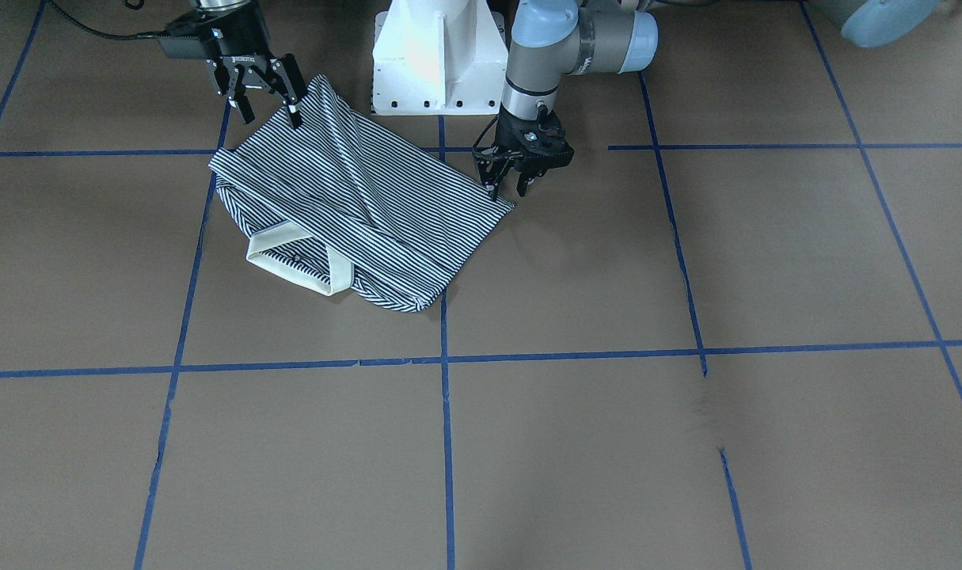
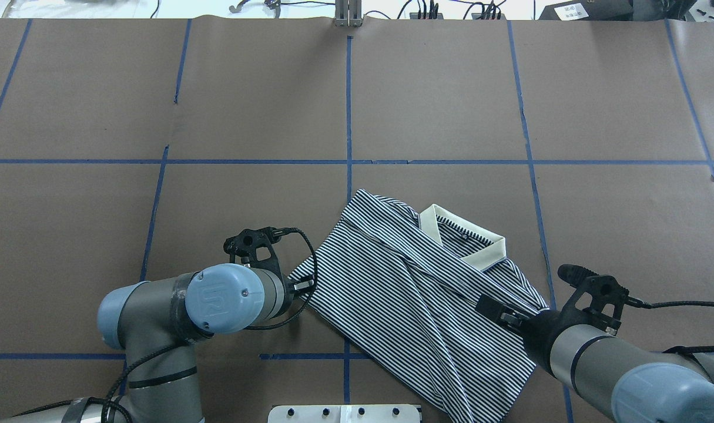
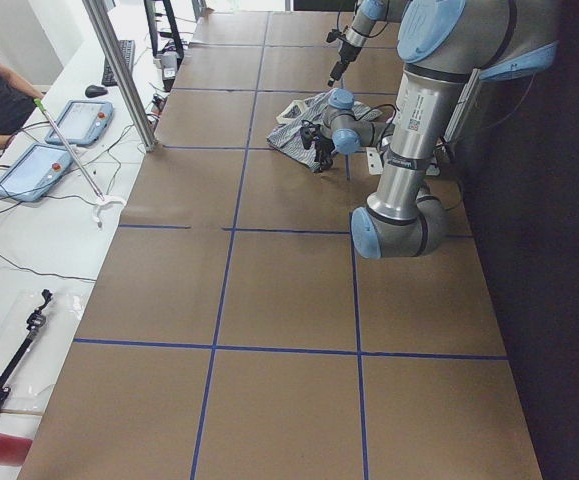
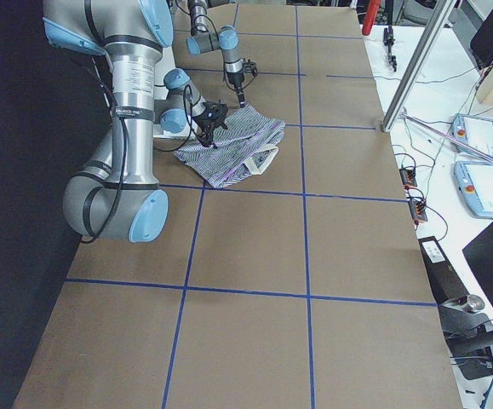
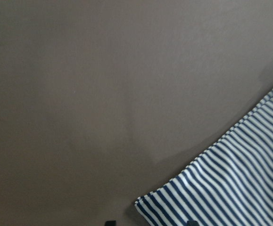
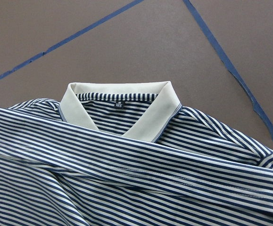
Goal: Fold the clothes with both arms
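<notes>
The folded striped polo shirt (image 2: 404, 282) lies on the desk (image 2: 215, 117), the left end effector (image 1: 508, 188) spread over one shirt corner, the right end effector (image 1: 271, 117) spread at the shirt's opposite side.

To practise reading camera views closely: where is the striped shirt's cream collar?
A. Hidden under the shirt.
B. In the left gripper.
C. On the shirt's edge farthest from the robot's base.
C: the collar lies on the far edge of the shirt, opposite the white base.

The striped polo shirt (image 2: 392, 282) lies on the table (image 2: 451, 88) partly folded, sides crossed over its front, cream collar (image 2: 427, 223) pointing away from the robot.
</notes>
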Robot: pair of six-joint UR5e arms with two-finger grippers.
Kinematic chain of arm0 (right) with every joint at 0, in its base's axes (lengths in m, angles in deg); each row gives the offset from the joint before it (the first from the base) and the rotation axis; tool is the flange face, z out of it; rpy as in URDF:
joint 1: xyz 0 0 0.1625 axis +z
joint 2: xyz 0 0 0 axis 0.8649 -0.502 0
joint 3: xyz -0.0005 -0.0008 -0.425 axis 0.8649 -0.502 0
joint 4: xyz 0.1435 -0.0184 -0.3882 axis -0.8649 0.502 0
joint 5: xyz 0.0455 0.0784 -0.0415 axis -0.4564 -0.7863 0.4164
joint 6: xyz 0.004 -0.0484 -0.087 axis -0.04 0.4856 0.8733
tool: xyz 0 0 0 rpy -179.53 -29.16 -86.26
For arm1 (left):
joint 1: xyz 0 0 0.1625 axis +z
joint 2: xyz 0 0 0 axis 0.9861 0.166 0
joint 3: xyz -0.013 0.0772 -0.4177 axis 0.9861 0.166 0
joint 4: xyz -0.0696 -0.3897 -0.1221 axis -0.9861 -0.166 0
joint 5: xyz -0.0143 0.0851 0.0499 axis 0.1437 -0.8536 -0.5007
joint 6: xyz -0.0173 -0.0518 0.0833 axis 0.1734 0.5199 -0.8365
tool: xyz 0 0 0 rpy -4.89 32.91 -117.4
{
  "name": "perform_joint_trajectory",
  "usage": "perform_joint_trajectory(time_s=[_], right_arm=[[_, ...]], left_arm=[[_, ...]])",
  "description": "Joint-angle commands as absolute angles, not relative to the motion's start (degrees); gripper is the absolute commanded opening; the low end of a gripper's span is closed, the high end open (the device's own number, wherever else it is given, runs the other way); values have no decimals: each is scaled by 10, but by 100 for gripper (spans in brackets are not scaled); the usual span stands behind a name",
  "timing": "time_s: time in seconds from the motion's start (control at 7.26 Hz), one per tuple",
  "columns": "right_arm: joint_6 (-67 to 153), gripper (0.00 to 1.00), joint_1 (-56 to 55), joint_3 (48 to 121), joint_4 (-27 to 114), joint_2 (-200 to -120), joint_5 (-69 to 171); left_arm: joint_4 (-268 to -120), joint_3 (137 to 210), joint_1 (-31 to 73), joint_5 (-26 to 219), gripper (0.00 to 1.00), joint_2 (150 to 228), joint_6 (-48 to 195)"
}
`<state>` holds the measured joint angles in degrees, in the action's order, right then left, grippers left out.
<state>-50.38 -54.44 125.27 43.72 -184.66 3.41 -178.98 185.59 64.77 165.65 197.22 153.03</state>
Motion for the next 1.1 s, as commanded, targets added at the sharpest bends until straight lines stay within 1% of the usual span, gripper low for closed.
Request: perform_joint_trajectory(time_s=[0.0, 0.28, 0.41, 0.55, 0.69, 0.83, 0.96], right_arm=[[-504, 100, -542, 1247, 437, -1843, 34], [-504, 100, -542, 1243, 437, -1843, 35], [-504, 100, -542, 1242, 437, -1843, 35], [-504, 100, -542, 1240, 437, -1843, 36], [-504, 100, -541, 1240, 437, -1843, 36], [-504, 100, -541, 1240, 437, -1843, 36], [-503, 100, -541, 1240, 437, -1843, 36]], left_arm=[[-1789, 1852, 649, 1646, 53, 1979, 1530], [-1789, 1855, 645, 1645, 40, 1979, 1530], [-1789, 1854, 645, 1645, 38, 1976, 1529], [-1789, 1851, 645, 1645, 39, 1977, 1529], [-1789, 1851, 645, 1645, 30, 1977, 1529], [-1789, 1849, 644, 1644, 4, 1975, 1529], [-1787, 1850, 641, 1642, 0, 1975, 1527]])
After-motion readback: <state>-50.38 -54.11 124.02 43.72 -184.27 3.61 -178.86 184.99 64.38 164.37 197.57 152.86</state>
